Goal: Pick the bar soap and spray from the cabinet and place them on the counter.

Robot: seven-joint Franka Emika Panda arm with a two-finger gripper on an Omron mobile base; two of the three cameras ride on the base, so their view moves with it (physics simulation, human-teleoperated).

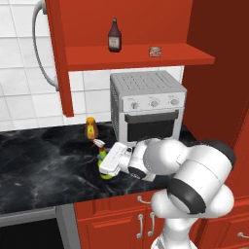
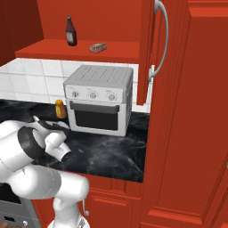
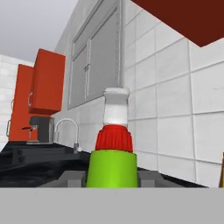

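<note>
The spray (image 1: 102,155) is a green bottle with a red collar and white nozzle, standing low over the black counter (image 1: 44,165), left of the toaster oven. My gripper (image 1: 105,164) is shut on the spray. In the hand view the spray (image 3: 112,166) fills the gap between my fingertips (image 3: 72,177). Whether its base rests on the counter I cannot tell. The bar soap (image 1: 155,51) lies on the red cabinet (image 1: 141,57) shelf, right of a dark brown bottle (image 1: 114,35). From the right base view, the bar soap (image 2: 98,47) sits mid-shelf in the cabinet (image 2: 53,52).
A silver toaster oven (image 1: 148,104) stands on the counter under the shelf, just right of my hand. A small orange bottle (image 1: 91,129) stands behind the spray. The open cabinet door (image 1: 53,48) hangs at left. A sink faucet (image 3: 68,129) lies farther along the counter.
</note>
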